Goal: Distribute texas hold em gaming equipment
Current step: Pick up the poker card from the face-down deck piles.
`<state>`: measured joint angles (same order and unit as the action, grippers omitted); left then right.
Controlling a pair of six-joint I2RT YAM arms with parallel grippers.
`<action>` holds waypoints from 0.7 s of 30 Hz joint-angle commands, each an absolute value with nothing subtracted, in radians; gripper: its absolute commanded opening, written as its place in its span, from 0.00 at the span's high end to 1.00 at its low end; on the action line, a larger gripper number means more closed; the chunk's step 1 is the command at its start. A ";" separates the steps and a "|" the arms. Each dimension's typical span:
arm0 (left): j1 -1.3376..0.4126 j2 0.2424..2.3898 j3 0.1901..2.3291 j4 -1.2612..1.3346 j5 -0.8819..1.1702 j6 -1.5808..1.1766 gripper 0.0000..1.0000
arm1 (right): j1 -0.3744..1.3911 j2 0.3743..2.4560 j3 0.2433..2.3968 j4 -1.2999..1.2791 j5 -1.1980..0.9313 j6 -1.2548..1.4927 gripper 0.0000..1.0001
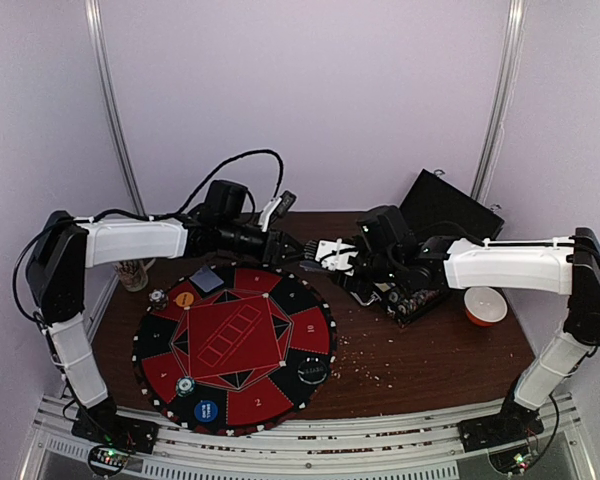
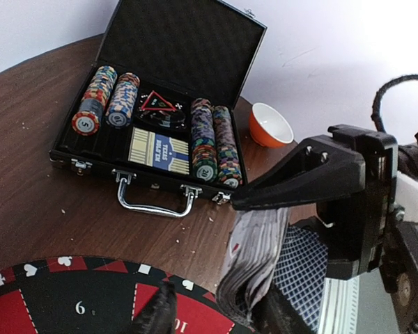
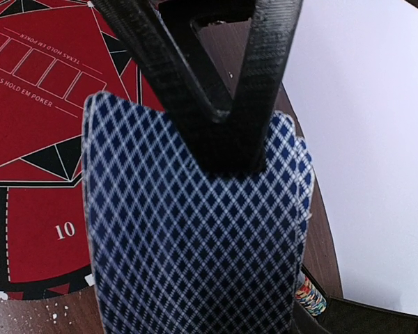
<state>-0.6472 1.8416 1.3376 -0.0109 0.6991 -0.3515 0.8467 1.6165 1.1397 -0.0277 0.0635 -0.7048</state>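
Right hand [image 3: 226,139]: pinching a deck of cards [image 3: 195,243], patterned backs toward its own camera, held in the air by the edge of the mat [image 2: 76,299]. Left hand [image 2: 219,313]: fingers on either side of the deck's lower end; cannot tell whether they grip it. Chips [image 2: 203,139] racked in the open case [image 2: 181,56] on the table [image 2: 28,195].

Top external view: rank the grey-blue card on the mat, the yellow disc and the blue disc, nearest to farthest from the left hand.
From the left hand:
1. Grey-blue card, on the far left part of the mat.
2. Yellow disc, just past the card, at the mat's left edge.
3. Blue disc, at the mat's near edge.
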 commanded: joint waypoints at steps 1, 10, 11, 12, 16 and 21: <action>-0.646 1.800 1.353 -0.028 0.688 -0.330 0.62 | 0.852 1.620 1.156 -0.004 0.078 -0.702 0.55; -0.646 1.771 1.322 -0.013 0.705 -0.336 0.85 | 0.852 1.622 1.158 -0.006 0.087 -0.701 0.55; -0.646 1.769 1.321 -0.016 0.707 -0.335 0.86 | 0.851 1.622 1.158 -0.007 0.089 -0.701 0.55; -0.646 1.766 1.321 -0.019 0.706 -0.335 0.87 | 0.852 1.623 1.157 -0.007 0.090 -0.702 0.55; -0.645 1.755 1.322 -0.037 0.679 -0.323 0.91 | 0.850 1.622 1.155 -0.006 0.096 -0.701 0.55; -0.646 1.739 1.326 -0.063 0.674 -0.308 0.97 | 0.850 1.620 1.155 -0.008 0.104 -0.700 0.55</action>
<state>-0.6472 1.7859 1.3331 -0.0475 0.6918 -0.3332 0.8467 1.6173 1.1397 -0.0269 0.0834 -0.7048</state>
